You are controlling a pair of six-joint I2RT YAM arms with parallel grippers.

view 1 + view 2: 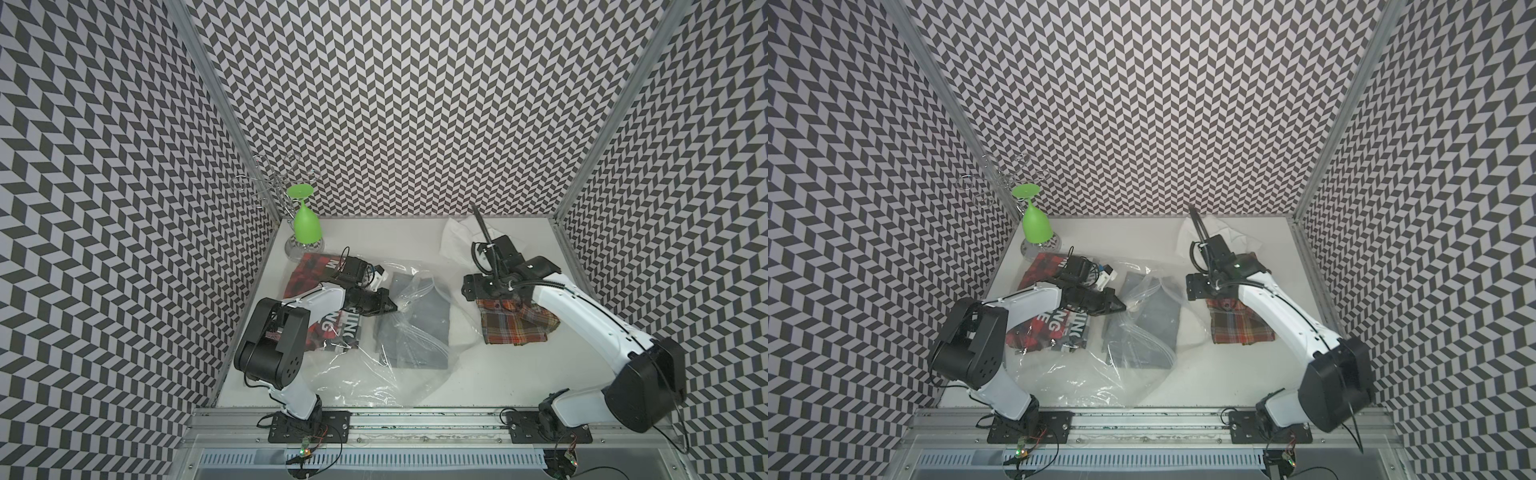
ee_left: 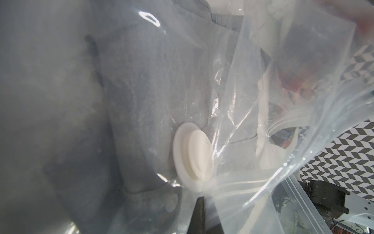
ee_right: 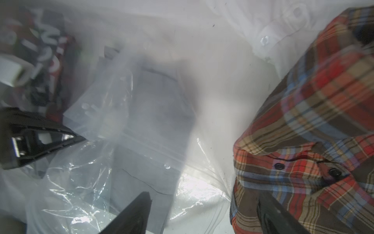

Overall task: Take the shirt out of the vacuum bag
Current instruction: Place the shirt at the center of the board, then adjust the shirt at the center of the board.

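Note:
The vacuum bag [image 1: 374, 374] lies crumpled across the middle of the table, clear plastic in both top views. A folded grey shirt [image 1: 419, 328] shows through it. My left gripper [image 1: 392, 306] is shut on a fold of the bag's plastic right beside the round white valve [image 2: 192, 156]. An orange-brown plaid shirt [image 1: 515, 328] lies on the table at the right, beside the bag's zip edge [image 3: 202, 174]. My right gripper [image 3: 204, 212] hovers open at the plaid shirt's left edge, one finger over the cloth and nothing between the fingers.
A green wine glass [image 1: 306, 224] hangs upside down on a wire rack at the back left. A white shirt [image 1: 457, 241] lies at the back right behind my right wrist. A red-black printed shirt [image 1: 316, 274] lies under my left arm. Patterned walls close three sides.

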